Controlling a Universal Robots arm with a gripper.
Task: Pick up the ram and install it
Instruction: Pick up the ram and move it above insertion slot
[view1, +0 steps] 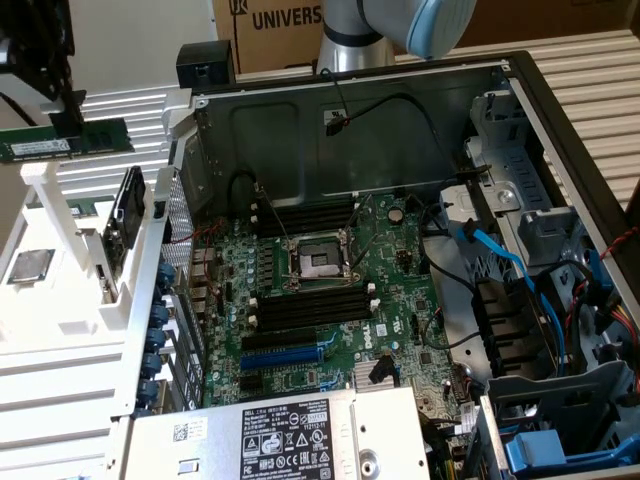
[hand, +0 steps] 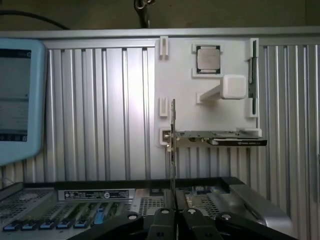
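**Tool.** The gripper (hand: 172, 216) has its fingers drawn close together on the ram (hand: 173, 150). In the wrist view the ram stands edge-on between them as a thin line, and no gap shows on either side of it. I judge this a closed hold on the stick. In the exterior view the gripper (view1: 68, 115) sits in the upper left of the frame. The ram (view1: 100, 136) lies beneath it with its long axis across the frame and its pale label toward the exterior view's left.

**Position.** The ram hangs just over the white fixture (view1: 80, 330), outside the case (view1: 280, 130). Whether it touches the fixture post below it cannot be told.

**Governing relation.** The memory slots (view1: 312, 305) lie to the lower right of the held ram, on the motherboard (view1: 400, 330) inside the open case. Their long axes also run across the frame, nearly parallel to the ram's.

**Edges and room.**
- The perforated case wall (view1: 185, 230) stands between the tool and the board.
- The processor socket (view1: 318, 262) sits between two banks of slots.
- A black cable (view1: 262, 205) loops by the upper bank's end.
- The lower bank appears unobstructed from above.
- The blue cable (view1: 500, 260) lies well apart, toward the exterior view's right.
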